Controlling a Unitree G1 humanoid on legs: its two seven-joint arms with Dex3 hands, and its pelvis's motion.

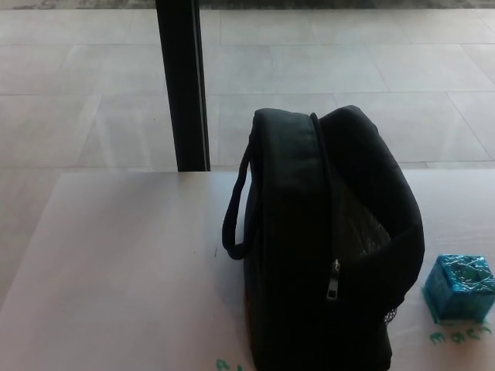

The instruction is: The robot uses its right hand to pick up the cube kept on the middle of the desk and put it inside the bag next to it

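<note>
Currently: Cube Beside Bag, No Hand in Frame

Currently the head view shows 1 black bag (pixel 325 247) standing upright on the pale desk (pixel 116 270), and all positions below are given relative to that bag.

Bag: soft-sided, black, seen end-on. A zipper track runs down its face from the top, with 1 metal zipper pull (pixel 334 287) hanging low on the face. To the right of the zipper the top of the bag gapes, and a mesh lining shows inside the opening. 1 carry handle (pixel 234 216) loops out from the bag's left side.

Cube: 1 turquoise cube (pixel 459 287) rests on the desk to the right of the bag, near its lower right corner, with a narrow strip of desk visible between them. It is outside the bag, and its top face shows a lattice pattern.

Markings: green writing (pixel 459 334) lies on the desk just in front of the cube; more green marks (pixel 223 365) sit at the bag's lower left. Neither is legible.

Background: 1 dark vertical post (pixel 184 85) rises behind the bag, to its left, against a tiled floor (pixel 348 62).

Hands: neither robot hand appears in the frame, so the spread of the fingers and any hold cannot be told.
</note>
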